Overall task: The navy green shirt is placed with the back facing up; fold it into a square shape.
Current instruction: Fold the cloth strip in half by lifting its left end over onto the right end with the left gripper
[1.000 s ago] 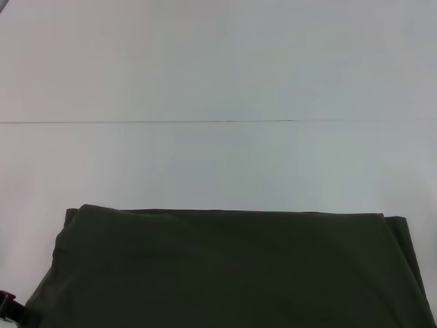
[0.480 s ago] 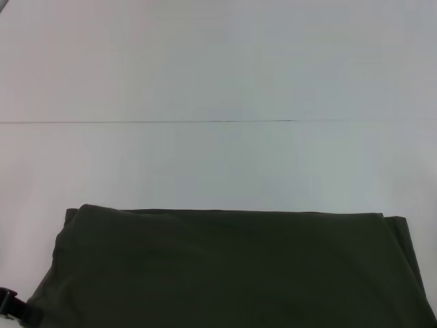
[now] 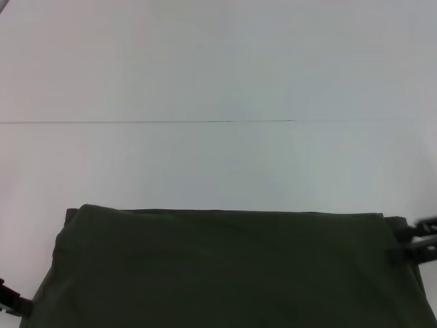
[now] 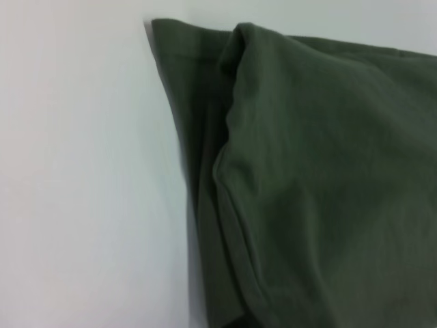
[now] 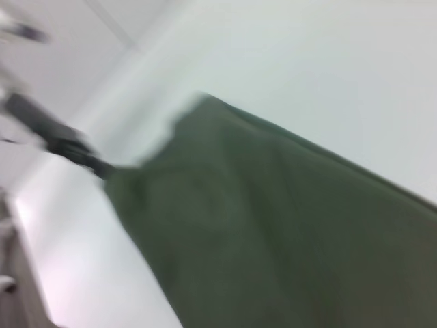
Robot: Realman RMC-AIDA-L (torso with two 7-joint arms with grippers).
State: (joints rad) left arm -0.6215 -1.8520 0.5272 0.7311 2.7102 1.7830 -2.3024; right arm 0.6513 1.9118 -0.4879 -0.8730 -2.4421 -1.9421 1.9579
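The navy green shirt (image 3: 225, 270), a dark olive cotton T-shirt, lies flat on the white table (image 3: 205, 75) at the near edge of the head view, its plain side up and its far edge straight. The left wrist view shows one side of it doubled over, an upper layer resting on a lower one. The right gripper (image 3: 415, 240) sits at the shirt's far right corner, its dark fingers in the air over the cloth's edge. The left gripper (image 3: 9, 302) shows at the shirt's near left edge. The left pincer is nearly closed, the right one wide open.
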